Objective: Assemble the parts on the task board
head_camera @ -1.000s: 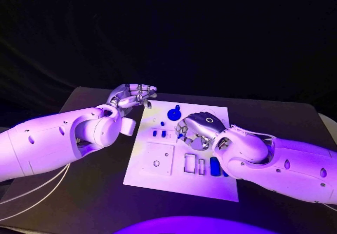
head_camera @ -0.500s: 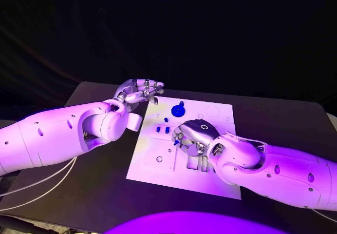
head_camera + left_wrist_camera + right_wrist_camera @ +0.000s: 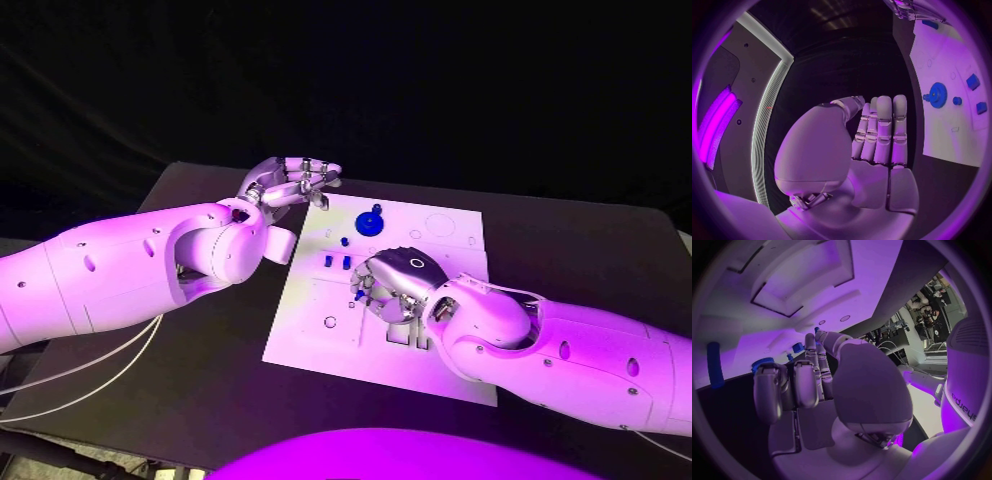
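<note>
The white task board (image 3: 361, 365) lies mid-table. A blue gear (image 3: 372, 222) stands near its far edge, with two small blue parts (image 3: 336, 261) nearer the middle. My right hand (image 3: 397, 285) hovers low over the board's centre, its fingers curled, and pinches a small blue part (image 3: 358, 297) at its fingertips. The right wrist view shows that part (image 3: 817, 330) at the fingertip over the board (image 3: 786, 270). My left hand (image 3: 296, 183) hangs off the board's far left corner, fingers curled in and holding nothing. From the left wrist, the hand (image 3: 873, 145) sits beside the gear (image 3: 937, 95).
A raised white square plate (image 3: 326, 312) lies on the board's left half, with rectangular slots (image 3: 392, 330) beside it. A long blue part (image 3: 714, 372) lies on the board in the right wrist view. The black table (image 3: 188, 390) extends on both sides of the board.
The head camera has shifted. My right hand has crept toward the board's near left with the small blue part. The left hand keeps its place by the far corner.
</note>
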